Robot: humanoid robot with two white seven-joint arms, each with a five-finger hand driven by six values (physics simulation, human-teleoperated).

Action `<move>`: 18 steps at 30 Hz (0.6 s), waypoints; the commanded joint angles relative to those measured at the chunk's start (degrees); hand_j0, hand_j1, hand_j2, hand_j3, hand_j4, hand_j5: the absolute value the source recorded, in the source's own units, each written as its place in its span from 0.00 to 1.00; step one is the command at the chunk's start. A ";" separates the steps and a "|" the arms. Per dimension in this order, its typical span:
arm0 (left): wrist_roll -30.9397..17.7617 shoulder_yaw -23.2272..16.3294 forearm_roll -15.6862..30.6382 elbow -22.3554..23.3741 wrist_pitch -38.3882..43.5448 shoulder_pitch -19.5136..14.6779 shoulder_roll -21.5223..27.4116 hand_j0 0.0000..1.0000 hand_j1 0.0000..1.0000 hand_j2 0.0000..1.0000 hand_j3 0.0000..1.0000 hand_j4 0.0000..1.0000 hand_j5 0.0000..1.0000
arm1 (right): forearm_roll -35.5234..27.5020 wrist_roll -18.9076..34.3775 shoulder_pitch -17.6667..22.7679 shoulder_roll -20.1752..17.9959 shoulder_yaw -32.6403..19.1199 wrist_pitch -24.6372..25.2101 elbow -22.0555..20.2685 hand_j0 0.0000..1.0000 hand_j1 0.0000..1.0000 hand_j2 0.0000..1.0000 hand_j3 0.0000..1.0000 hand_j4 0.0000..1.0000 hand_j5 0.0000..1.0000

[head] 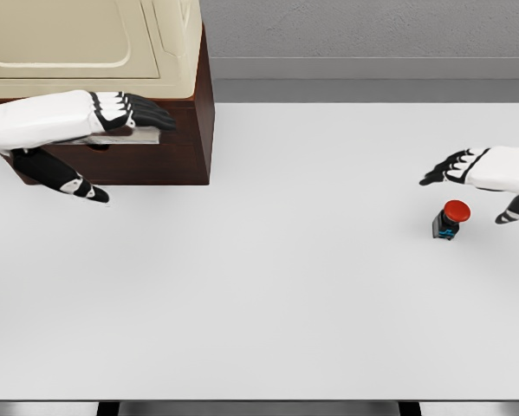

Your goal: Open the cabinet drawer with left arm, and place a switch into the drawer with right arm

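A white table (268, 286) fills most of the view, and a cabinet (168, 130) sits at its far left corner, dark brown wood below with a cream-coloured top. The drawer (146, 154) in its front face looks closed, flush with the wood around it.

The left hand (112, 121) comes in from the left edge and lies across the drawer front. Its four black-tipped fingers (146, 111) stretch flat over the pale metal handle (129, 137), their tips reaching just past the handle's right end, while the thumb (68, 180) hangs down below the handle, well apart from the fingers. The hand is wide open and rests over the handle rather than curling round it; whether the fingers actually touch the bar I cannot tell from here.

Over near the right edge of the table stands the switch (450, 219), a small black box with a round red button on top. The right hand (480, 178) hovers just above and beside it, reaching in from the right edge. Its fingers (445, 169) point left, spread and relaxed, the thumb (516, 210) drooping to the right of the switch. It holds nothing.
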 commanded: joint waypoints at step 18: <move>0.02 -8.00 0.29 0.00 0.09 -5.44 -2.08 1.00 1.00 1.00 1.00 1.00 1.00 | 0.18 -0.03 2.28 7.04 0.39 0.34 8.70 1.00 1.00 1.00 1.00 1.00 1.00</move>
